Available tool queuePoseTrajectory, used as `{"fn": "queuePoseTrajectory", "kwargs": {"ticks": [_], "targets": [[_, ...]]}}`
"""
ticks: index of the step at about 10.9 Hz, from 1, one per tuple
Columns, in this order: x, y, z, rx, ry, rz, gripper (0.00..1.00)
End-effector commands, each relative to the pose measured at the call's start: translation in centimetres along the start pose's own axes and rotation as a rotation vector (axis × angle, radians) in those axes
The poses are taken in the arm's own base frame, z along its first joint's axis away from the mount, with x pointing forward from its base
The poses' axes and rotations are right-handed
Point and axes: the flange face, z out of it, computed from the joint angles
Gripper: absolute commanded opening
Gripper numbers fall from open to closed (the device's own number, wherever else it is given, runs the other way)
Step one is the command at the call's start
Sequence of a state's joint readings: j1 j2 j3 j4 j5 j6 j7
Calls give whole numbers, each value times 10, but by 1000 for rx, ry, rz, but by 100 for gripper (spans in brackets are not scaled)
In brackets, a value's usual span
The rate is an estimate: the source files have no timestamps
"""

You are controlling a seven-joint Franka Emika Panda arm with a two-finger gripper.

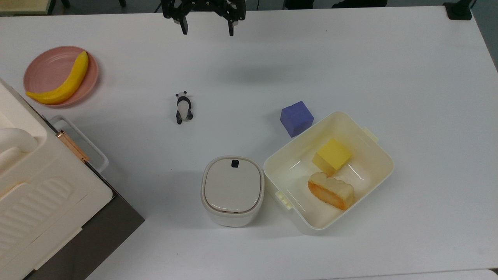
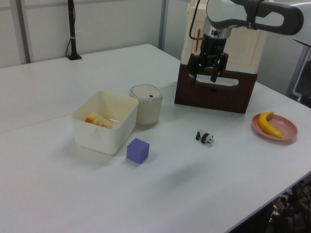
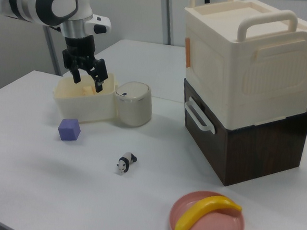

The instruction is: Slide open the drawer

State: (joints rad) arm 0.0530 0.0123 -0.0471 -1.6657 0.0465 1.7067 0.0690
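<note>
Currently the fingers (image 1: 184,26) are spread and empty, the gripper (image 3: 88,75) held above the bench (image 1: 350,58) at 12 o'clock in the top view. The drawer (image 3: 245,146) is seen shut at 8 o'clock under the cream ribbed unit (image 3: 245,63). Its loop handle (image 3: 197,116) could be missed, or the unit knocked, if the approach is misjudged.

Wide white table (image 2: 58,194) w/ soft even light, faint shadows. Pale wall panels (image 2: 116,22) behind, split by metal uprights (image 3: 164,16). Black stand base (image 1: 459,9) at far table corner.
</note>
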Motion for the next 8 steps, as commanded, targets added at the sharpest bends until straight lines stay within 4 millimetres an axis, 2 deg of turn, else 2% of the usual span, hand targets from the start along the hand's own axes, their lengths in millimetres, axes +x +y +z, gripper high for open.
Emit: {"fn": "queuePoseTrajectory", "kwargs": {"ticks": [1, 8], "targets": [[-2, 4, -5, 25, -6, -48, 100], [-3, 3, -5, 23, -15, -50, 100]]}}
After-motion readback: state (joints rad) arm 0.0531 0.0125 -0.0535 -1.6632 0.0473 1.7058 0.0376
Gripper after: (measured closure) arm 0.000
